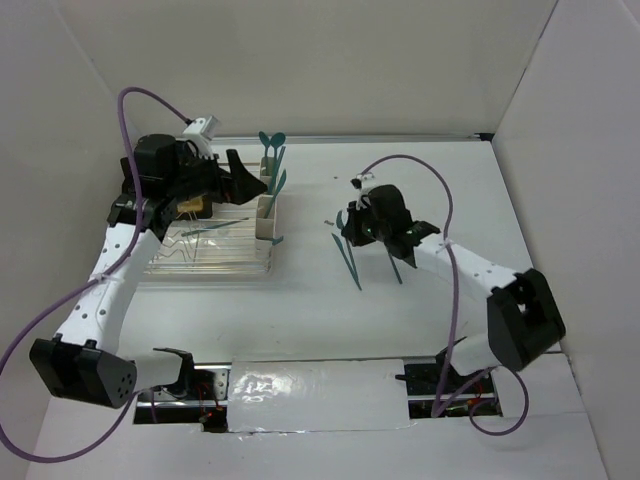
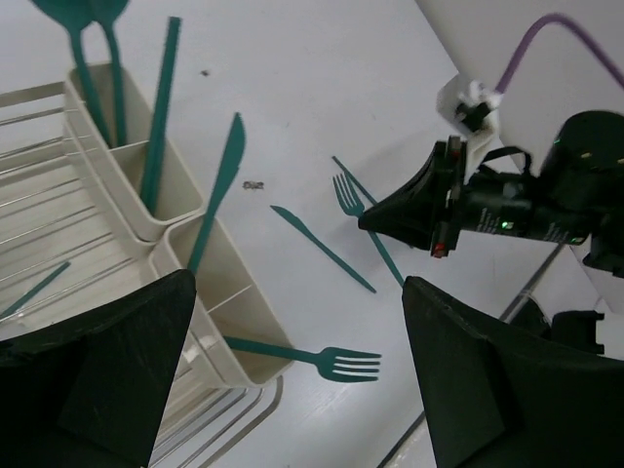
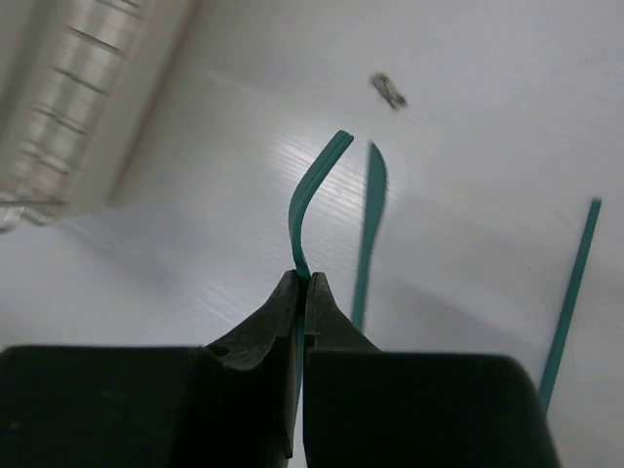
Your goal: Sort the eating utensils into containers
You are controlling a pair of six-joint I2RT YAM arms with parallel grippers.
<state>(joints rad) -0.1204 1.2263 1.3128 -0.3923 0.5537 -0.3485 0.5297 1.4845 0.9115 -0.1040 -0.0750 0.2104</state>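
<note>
Cream-white containers (image 1: 266,212) stand in a row at the rack's right side, also in the left wrist view (image 2: 132,190). They hold two teal spoons (image 2: 83,39), a straight handle (image 2: 162,107) and a knife (image 2: 220,185). A teal fork (image 2: 327,358) pokes out sideways past the nearest container. My left gripper (image 1: 246,180) hovers open and empty above the containers (image 2: 297,380). My right gripper (image 1: 343,228) is shut on a teal fork (image 3: 310,195), seen edge-on just above the table, also in the left wrist view (image 2: 346,191). A teal knife (image 1: 350,262) and another utensil (image 1: 394,264) lie on the table beside it.
A clear wire dish rack (image 1: 205,255) sits at the left, with a thin teal piece (image 2: 34,290) lying in it and something dark with a yellow centre (image 1: 195,206) at its back. White walls enclose the table. Purple cables loop over both arms.
</note>
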